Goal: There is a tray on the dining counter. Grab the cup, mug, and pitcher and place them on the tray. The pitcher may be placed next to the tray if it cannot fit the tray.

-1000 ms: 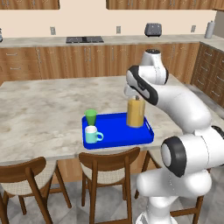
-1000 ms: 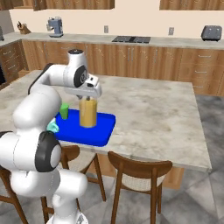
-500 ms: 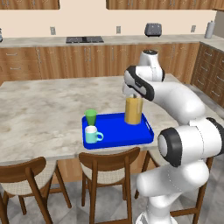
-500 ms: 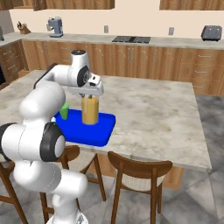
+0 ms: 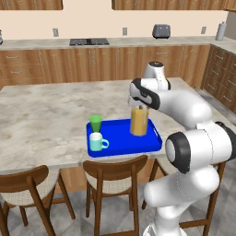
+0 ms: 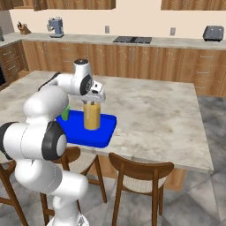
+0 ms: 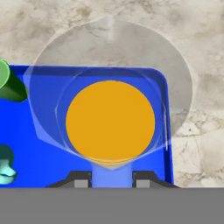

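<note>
Holding orange liquid, our pitcher (image 5: 139, 120) hangs just above the tray (image 5: 123, 142) with cup (image 5: 96, 123) and mug (image 5: 97, 142); our hand (image 7: 111, 178) clamps its handle, fingertips cut off.

Wall: cream, behind the wall counter (image 5: 115, 42); toaster (image 5: 161, 31) on it
Chairs (image 5: 115, 177): wooden, before it
Floor (image 6: 194, 203): grey tile

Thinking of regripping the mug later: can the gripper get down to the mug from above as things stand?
Probably yes: the mug stands open-topped at the tray's left end, apart from the pitcher; the cup close behind could crowd it.
</note>
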